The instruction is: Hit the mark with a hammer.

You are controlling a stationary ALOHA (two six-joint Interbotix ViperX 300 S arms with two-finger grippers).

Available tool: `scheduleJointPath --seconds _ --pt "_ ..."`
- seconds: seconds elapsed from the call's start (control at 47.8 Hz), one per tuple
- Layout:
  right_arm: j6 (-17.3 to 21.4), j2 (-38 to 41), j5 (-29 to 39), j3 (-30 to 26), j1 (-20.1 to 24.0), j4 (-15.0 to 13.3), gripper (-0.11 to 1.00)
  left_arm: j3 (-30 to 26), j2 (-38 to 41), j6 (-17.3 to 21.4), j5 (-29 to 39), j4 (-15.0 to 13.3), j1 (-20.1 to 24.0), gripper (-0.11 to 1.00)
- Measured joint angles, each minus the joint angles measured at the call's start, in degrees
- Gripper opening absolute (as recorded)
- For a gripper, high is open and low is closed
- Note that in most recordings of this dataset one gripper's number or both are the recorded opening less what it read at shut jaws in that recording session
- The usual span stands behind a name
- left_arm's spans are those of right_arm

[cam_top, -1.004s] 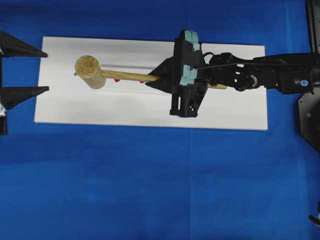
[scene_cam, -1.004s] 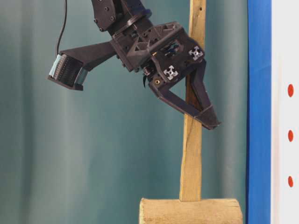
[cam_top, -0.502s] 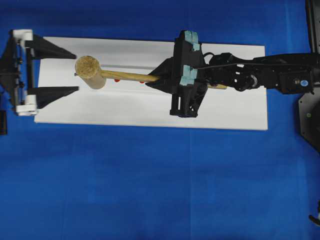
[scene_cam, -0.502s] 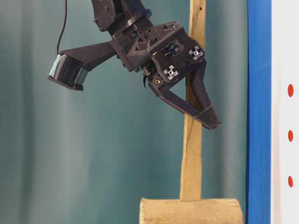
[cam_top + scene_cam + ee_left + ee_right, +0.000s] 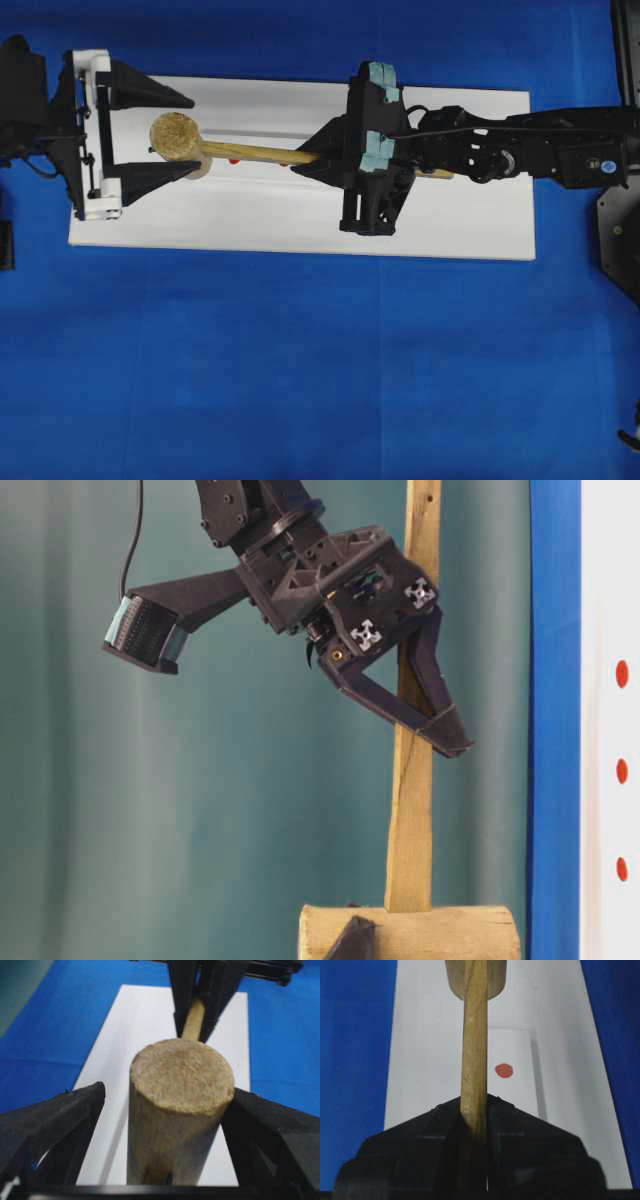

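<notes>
On the blue tabletop (image 5: 300,380) the white board (image 5: 250,215) lies below the raised hammer (image 5: 178,138) at upper left, handle clenched in the right gripper (image 5: 312,160), while the wide-open left gripper (image 5: 160,130) straddles its head and should centre before closing, near red marks (image 5: 504,1070).

Bright, even light from above in the overhead view; saturated blue cloth (image 5: 300,370), white board (image 5: 450,220) nearly blown out, only thin soft shadows under the hammer (image 5: 240,150). Table-level view dimmer, muted teal backdrop, crisp on the right end effector (image 5: 440,735), white strip at the right edge overexposed. Left wrist view soft throughout: mallet head fairly sharp, left end effector (image 5: 165,1110) fingers (image 5: 55,1120) blurred and dark at the lower corners. Right wrist view sharp on the handle, dark foreground underexposed, red dot (image 5: 504,1070) clear
</notes>
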Motion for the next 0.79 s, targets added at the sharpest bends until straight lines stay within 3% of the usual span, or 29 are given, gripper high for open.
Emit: scheduleJointPath --seconds 0.272,0.481,0.794 --pt "0.0 0.0 0.0 0.0 0.0 0.0 0.02 -0.8 0.7 -0.1 1.6 0.0 0.2 0.91" --pt "0.0 0.0 0.0 -0.1 0.0 0.0 0.02 -0.9 0.6 1.0 4.4 0.0 -1.0 0.48" --pt "0.0 0.0 0.9 -0.1 0.0 0.0 0.02 -1.0 0.1 1.7 4.6 0.1 -1.1 0.49"
